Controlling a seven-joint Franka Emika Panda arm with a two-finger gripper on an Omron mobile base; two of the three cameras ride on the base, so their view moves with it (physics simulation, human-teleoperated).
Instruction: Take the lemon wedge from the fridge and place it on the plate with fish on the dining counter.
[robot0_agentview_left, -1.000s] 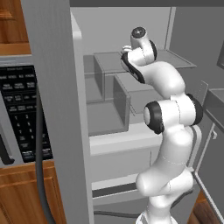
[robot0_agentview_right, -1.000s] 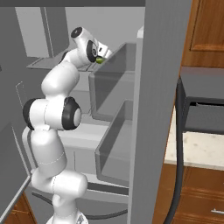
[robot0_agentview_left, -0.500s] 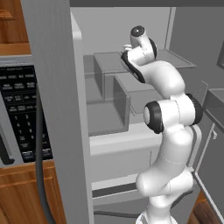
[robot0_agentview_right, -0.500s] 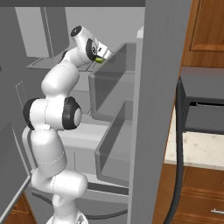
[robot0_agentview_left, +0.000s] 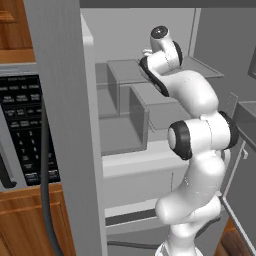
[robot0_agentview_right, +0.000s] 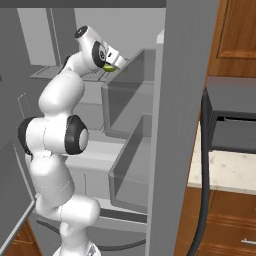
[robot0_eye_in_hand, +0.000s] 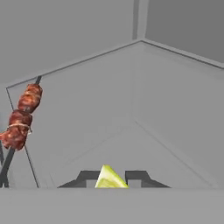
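In the hand view, the lemon wedge (robot0_eye_in_hand: 110, 178), small and yellow, sits between my two dark fingertips (robot0_eye_in_hand: 89, 177), which press on it from both sides. My gripper (robot0_eye_in_hand: 112, 179) is shut on it, low over a grey shelf (robot0_eye_in_hand: 131, 109) inside the fridge (robot0_agentview_left: 55, 100). From the right base view, the lemon wedge (robot0_agentview_right: 108, 67) shows yellow-green under the gripper (robot0_agentview_right: 114, 62) at upper-shelf height. The arm reaches up into the open fridge (robot0_agentview_right: 180, 100). The plate, the fish and the dining counter are out of view.
A red-brown meat skewer (robot0_eye_in_hand: 22, 118) lies on the same shelf to the left of the wedge. Grey door bins (robot0_agentview_right: 130, 95) stand close to the right of the hand. A microwave keypad (robot0_agentview_left: 22, 125) sits left of the fridge, wooden cabinets (robot0_agentview_right: 235, 40) to the right.
The fingers have closed in on the lemon wedge. The arm has drawn back and raised the hand slightly, and the base views have not shifted.
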